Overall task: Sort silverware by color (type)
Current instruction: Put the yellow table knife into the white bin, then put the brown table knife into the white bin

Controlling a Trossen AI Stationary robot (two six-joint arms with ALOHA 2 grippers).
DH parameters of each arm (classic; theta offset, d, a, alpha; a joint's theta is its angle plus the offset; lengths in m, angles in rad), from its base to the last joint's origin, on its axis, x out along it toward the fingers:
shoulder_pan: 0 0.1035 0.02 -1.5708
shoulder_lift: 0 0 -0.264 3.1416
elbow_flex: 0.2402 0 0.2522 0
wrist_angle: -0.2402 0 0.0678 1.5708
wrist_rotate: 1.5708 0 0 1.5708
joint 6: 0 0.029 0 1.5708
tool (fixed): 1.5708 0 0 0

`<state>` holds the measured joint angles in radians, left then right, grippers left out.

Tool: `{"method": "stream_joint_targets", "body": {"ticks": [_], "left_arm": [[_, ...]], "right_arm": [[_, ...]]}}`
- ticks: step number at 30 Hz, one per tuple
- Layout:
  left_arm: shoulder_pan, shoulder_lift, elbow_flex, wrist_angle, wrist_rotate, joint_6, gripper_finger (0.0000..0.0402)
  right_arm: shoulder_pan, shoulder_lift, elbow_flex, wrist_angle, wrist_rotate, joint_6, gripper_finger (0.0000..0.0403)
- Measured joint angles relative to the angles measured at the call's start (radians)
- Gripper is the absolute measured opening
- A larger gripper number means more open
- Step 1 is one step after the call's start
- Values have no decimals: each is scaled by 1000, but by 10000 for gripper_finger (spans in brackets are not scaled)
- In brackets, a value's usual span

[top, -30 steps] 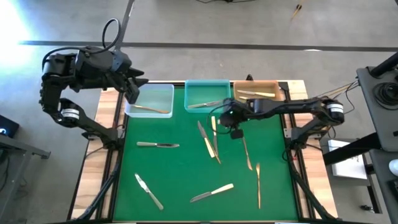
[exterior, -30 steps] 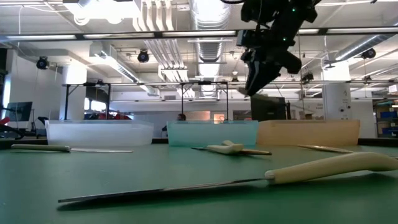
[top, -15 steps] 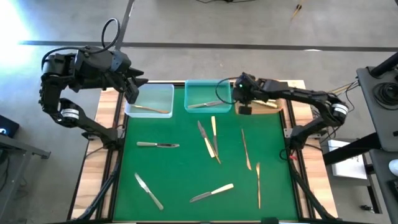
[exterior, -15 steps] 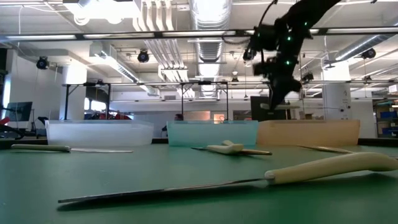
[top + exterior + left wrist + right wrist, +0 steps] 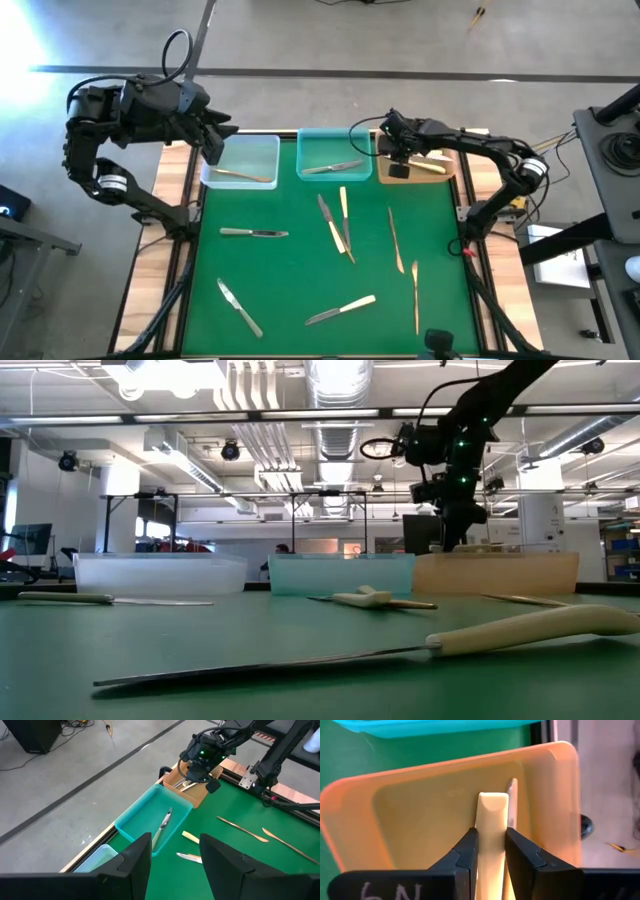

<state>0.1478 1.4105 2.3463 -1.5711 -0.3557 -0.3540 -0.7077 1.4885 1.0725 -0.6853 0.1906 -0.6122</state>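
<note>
Right gripper (image 5: 488,851) is clamped on a cream-handled knife (image 5: 492,820), hung right over the amber plastic bin (image 5: 420,810). Handle's long axis is lined up with the bin's depth, so a straight drop looks fine.

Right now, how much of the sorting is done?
Done: one piece lies in the clear bin, one in the teal bin, at least one in the amber bin. In hand: the right gripper holds a cream handle over the amber bin. Left: seven pieces on the mat. The left gripper waits, open.

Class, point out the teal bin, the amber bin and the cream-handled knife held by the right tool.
teal bin (image 5: 333,178): high view, near rim.
amber bin (image 5: 420,810): right wrist view, bare floor.
cream-handled knife (image 5: 492,822): right wrist view, handle.
</note>
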Motion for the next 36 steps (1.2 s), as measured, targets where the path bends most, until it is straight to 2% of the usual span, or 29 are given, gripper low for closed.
{"method": "stream_joint_targets", "body": {"ticks": [8, 14, 16, 18, 23, 28, 36], "left_arm": [[0, 0, 0, 0, 0, -5, 150], [0, 0, 0, 0, 0, -5, 150], [0, 0, 0, 0, 0, -6, 150], [0, 0, 0, 0, 0, -9, 150], [0, -1, 0, 0, 0, -30, 150], [0, -7, 0, 0, 19, 0, 150], [0, -27, 0, 0, 34, 51, 150]], "right_arm": [[-2, -2, 0, -5, -60, 125, 68], [-2, -45, 1, -37, -60, 307, 175], [2, -73, 1, -80, -73, 377, 198], [5, -107, 1, -152, -125, 473, 209], [36, -198, -2, -388, -355, 805, 203], [201, -303, -75, -472, -383, 1037, 179], [638, -406, -169, -454, -371, 1632, 156]]}}
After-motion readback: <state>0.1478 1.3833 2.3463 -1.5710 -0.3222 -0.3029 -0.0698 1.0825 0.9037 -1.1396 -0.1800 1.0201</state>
